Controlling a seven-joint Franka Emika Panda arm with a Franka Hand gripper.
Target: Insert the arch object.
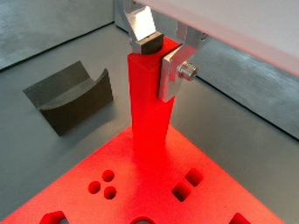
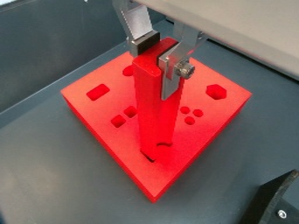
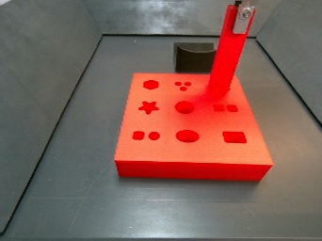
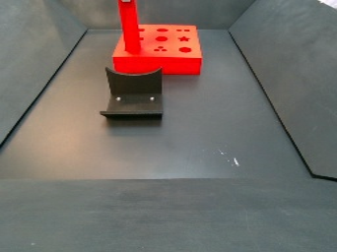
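- The arch piece (image 2: pixel 153 105) is a long, bright red bar, standing nearly upright in the middle of both wrist views.
- Its top end sits between the silver fingers (image 1: pixel 176 72) of the pincer (image 1: pixel 160 54).
- Its lower end meets the red block (image 3: pixel 189 132), a flat square slab with cut-out holes, at the block's far right side in a side view.

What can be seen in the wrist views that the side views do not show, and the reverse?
Only the wrist views show the pincer in close-up: its silver fingers clamp the top of the tall red arch piece, whose foot stands on the block. Only a side view shows the whole fixture together with the whole red block on the dark floor. Both kinds show the red piece, the block with its shaped holes, and the fixture at least partly.
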